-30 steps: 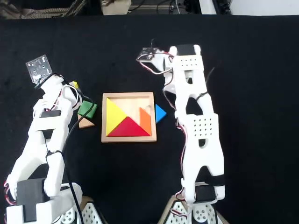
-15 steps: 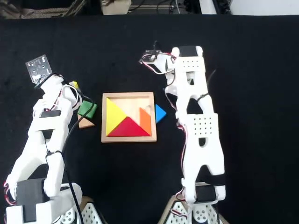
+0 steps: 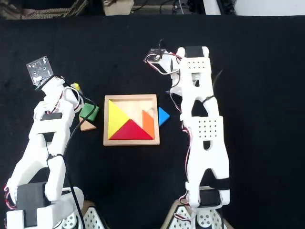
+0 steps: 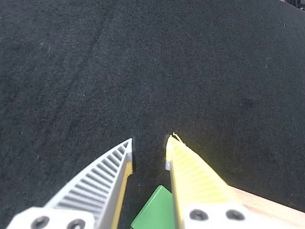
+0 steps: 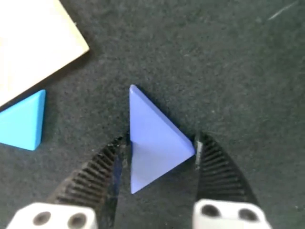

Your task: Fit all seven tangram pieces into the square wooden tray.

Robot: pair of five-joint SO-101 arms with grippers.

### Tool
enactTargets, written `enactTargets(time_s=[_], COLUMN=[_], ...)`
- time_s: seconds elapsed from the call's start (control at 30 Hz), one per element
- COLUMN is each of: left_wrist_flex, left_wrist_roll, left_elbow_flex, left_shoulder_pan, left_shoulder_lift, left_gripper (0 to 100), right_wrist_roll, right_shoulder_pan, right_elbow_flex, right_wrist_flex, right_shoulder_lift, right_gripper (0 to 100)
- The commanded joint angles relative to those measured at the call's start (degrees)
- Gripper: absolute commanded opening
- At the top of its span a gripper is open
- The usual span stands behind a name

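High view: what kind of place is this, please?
Probably a robotics lab or workshop bench: a left arm and right arm stand at a black-covered table with a wooden tray, and cables lie along its far edge.

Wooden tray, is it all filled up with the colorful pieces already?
No, bare wood shows inside the wooden tray, and a blue triangle and a green piece lie outside it.

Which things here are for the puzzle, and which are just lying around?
For the puzzle: wooden tray, yellow triangle, red triangle, orange piece, green piece, tan triangle, light blue triangle, dark blue triangle.
Just lying about: cables, beige box behind the table.
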Motion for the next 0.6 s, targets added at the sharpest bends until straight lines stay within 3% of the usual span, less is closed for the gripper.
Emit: enactTargets(time_s=[0.0,0.3,0.57], left_wrist_flex=[-1.32,-1.32,-1.32], left_wrist_roll=[-0.35,-0.35,-0.35], left_elbow_flex=[-4.09,-4.09,-4.09], left_shoulder_pan=[-0.40,-0.40,-0.40], left_shoulder_lift=[-0.35,-0.35,-0.35], left_gripper=[12,12,12], right_wrist_roll=[0.88,0.70,-3.87], right_shoulder_pan=[0.62,0.62,1.85], right_elbow_flex=[-0.40,-2.33,-11.56], right_wrist_flex=[0.62,0.88,3.08], right_shoulder_lift=[-0.04,-0.57,-2.24], right_gripper=[12.1,1.2,1.2])
